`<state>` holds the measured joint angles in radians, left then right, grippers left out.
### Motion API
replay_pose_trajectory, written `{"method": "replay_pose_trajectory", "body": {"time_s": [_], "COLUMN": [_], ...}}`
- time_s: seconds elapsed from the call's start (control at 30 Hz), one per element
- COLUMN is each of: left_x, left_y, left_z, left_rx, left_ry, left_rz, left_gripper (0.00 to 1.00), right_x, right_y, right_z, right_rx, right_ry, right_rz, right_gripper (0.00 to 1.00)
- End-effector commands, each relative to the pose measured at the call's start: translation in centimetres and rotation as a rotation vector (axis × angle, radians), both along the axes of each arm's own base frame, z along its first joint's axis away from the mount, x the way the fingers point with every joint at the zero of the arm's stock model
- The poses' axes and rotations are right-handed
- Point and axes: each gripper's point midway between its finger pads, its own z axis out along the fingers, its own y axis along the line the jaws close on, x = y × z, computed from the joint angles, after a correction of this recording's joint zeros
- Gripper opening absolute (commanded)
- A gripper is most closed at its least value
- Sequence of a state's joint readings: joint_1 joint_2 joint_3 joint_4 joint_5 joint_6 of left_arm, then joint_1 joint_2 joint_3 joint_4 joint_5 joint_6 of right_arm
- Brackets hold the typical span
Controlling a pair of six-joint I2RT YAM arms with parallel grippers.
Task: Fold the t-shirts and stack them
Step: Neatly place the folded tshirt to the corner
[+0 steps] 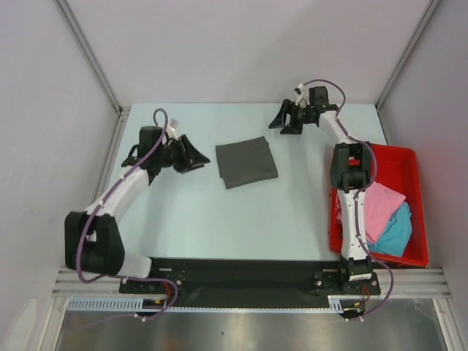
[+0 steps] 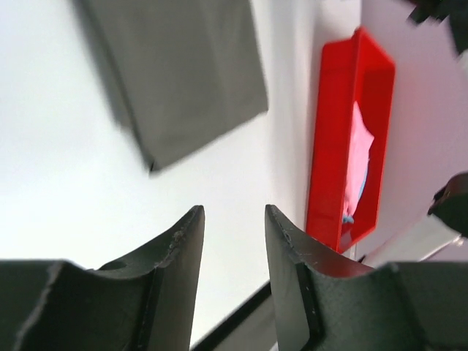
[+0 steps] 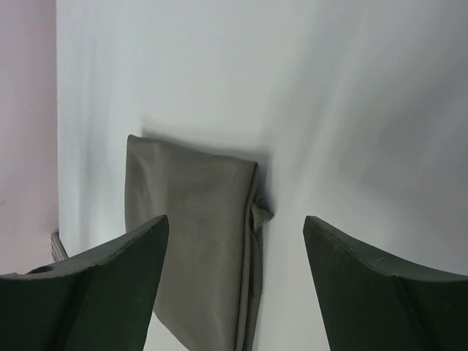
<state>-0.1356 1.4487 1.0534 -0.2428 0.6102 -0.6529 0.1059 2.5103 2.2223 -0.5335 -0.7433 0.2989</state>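
Red rectangular plastic tray (image 1: 398,167): sat at the near right of the pale surface (image 1: 190,212), close beside the right arm.
Pink cloth t-shirt (image 1: 384,208): lay crumpled inside the tray, partly hidden by that arm.
Turquoise-blue cloth t-shirt (image 1: 396,232): lay bunched in the same tray, touching the pink one on its nearer side.
Dark charcoal-grey cloth t-shirt (image 1: 246,161): rested mid-surface, folded into a flat rectangle, with neither arm touching it.
Left hand (image 1: 197,156): hovered just left of the grey shirt, jaws partly apart with nothing between them.
Right hand (image 1: 284,124): hung farther back and to the right of that shirt, jaws spread wide and empty.
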Motion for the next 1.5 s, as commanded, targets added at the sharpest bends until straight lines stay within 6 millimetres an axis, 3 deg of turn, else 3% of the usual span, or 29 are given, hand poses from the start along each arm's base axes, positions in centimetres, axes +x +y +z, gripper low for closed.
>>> {"method": "replay_pose_trajectory", "body": {"time_s": [0.0,0.03,0.07,0.3,0.53,0.83,1.03,1.2,1.23,1.27,1.4,1.47], "left_x": [-4.1,-5.2,-6.0,-9.7,-10.9,-10.6,-10.8,-11.3,-11.4,-11.6,-12.4,-12.9], "left_y": [0.5,0.8,0.9,1.7,2.2,2.1,2.0,2.0,2.0,2.0,2.2,2.3], "left_z": [-1.6,-2.4,-1.5,-1.1,-0.7,-0.5,-1.0,-1.2,-1.2,-1.2,-1.3,-1.7], "left_rx": [0.027,0.032,0.030,0.036,0.039,0.034,0.029,0.023,0.021,0.023,0.029,0.036], "left_ry": [0.054,0.074,0.043,0.038,0.028,0.025,0.045,0.064,0.066,0.073,0.082,0.096], "left_rz": [-0.005,-0.002,0.001,0.023,0.053,0.050,0.045,0.043,0.040,0.042,0.042,0.040], "left_gripper": [0.45,0.45,0.45,0.46,0.47,0.47,0.47,0.47,0.47,0.47,0.47,0.47], "right_x": [0.3,0.3,0.2,-1.0,-2.9,-5.0,-6.2,-6.3,-6.2,-6.2,-5.5,-4.6], "right_y": [1.8,1.8,2.1,3.0,4.1,4.7,6.0,6.9,6.9,6.9,6.0,4.8], "right_z": [1.6,1.1,1.0,-2.1,-3.9,-6.0,-6.0,-5.5,-5.3,-5.3,-4.6,-4.1], "right_rx": [0.018,0.013,0.018,-0.061,-0.107,-0.139,-0.104,-0.066,-0.068,-0.071,-0.113,-0.172], "right_ry": [-0.111,-0.112,-0.115,-0.086,-0.036,0.018,0.049,0.064,0.059,0.058,0.045,0.024], "right_rz": [0.123,0.136,0.155,0.198,0.244,0.281,0.316,0.321,0.319,0.318,0.282,0.235], "right_gripper": [0.81,0.81,0.84,0.85,0.77,0.67,0.47,0.23,0.20,0.11,0.00,0.00]}}
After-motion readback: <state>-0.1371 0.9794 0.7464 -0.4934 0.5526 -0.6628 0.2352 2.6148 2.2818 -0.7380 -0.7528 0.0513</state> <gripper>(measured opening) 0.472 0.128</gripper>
